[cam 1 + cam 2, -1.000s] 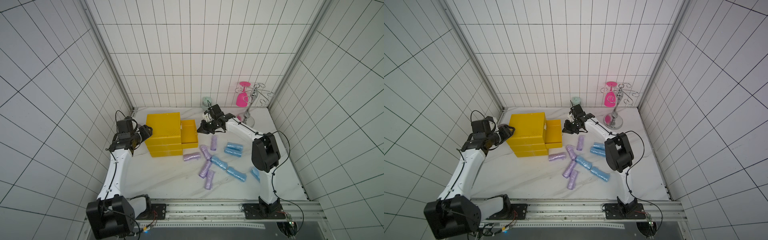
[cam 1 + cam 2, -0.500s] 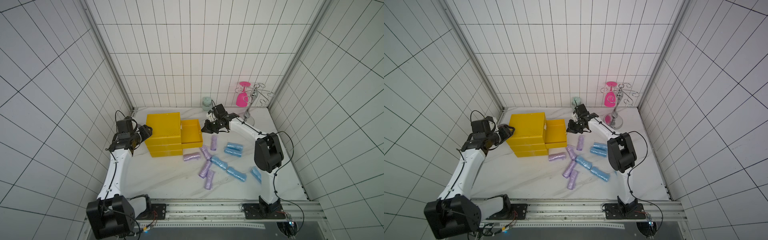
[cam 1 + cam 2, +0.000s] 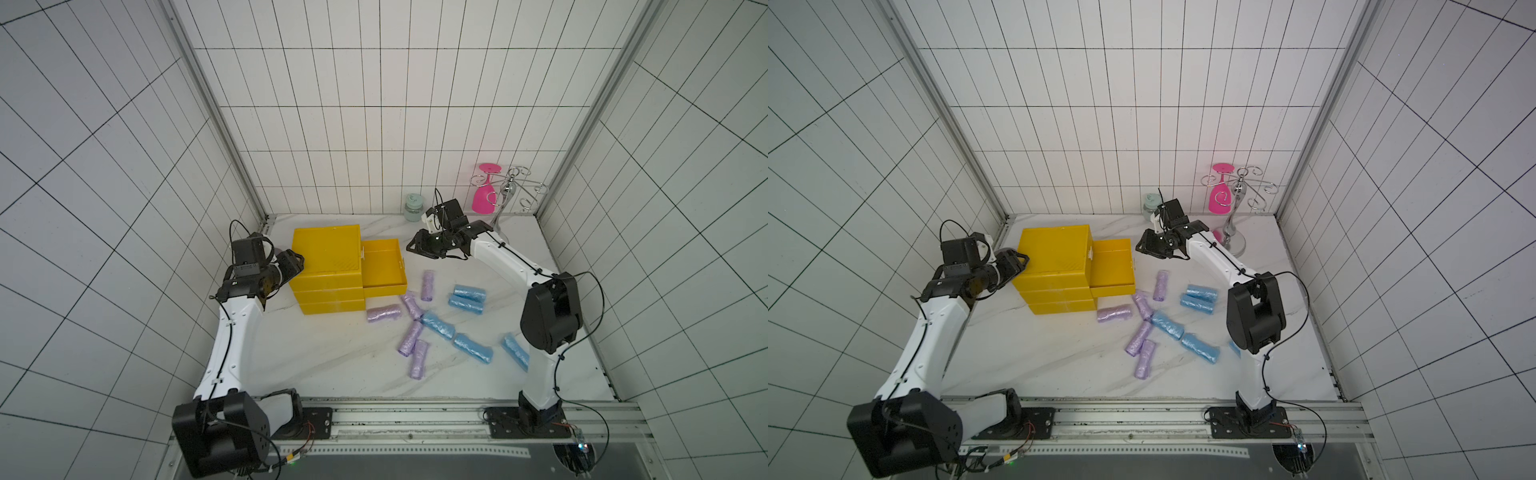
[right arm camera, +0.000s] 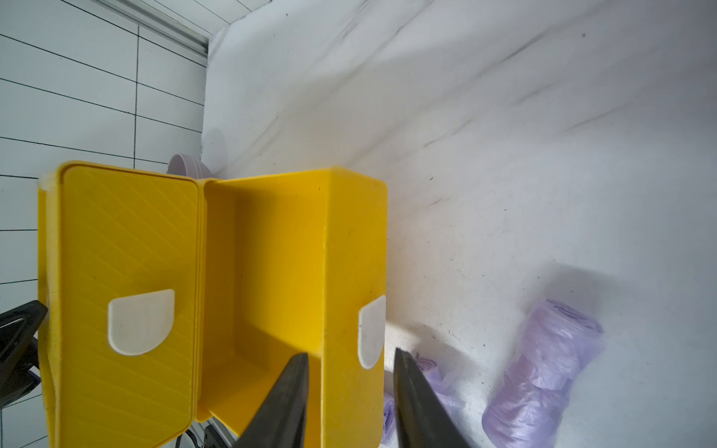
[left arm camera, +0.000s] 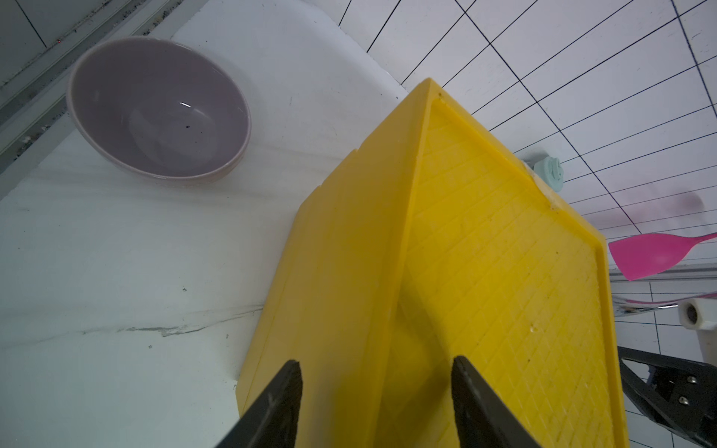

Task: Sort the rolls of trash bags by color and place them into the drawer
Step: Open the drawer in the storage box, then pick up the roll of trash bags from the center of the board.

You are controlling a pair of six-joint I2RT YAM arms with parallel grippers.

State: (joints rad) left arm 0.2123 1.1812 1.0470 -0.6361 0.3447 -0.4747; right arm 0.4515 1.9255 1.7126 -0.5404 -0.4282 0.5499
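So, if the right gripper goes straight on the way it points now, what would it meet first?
The right gripper would likely first meet the front wall of the open yellow drawer, lined up between its parted jaws.

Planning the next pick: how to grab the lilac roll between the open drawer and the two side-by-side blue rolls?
Pinch the lilac roll across its middle from straight above: it lies flat, long sides apparently free, so jaws can straddle its narrow width.

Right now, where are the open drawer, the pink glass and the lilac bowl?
open drawer (image 3: pixel 382 269): in a top view, bare floor.
pink glass (image 3: pixel 483 200): in a top view, its cup.
lilac bowl (image 5: pixel 159 112): left wrist view, inner wall.
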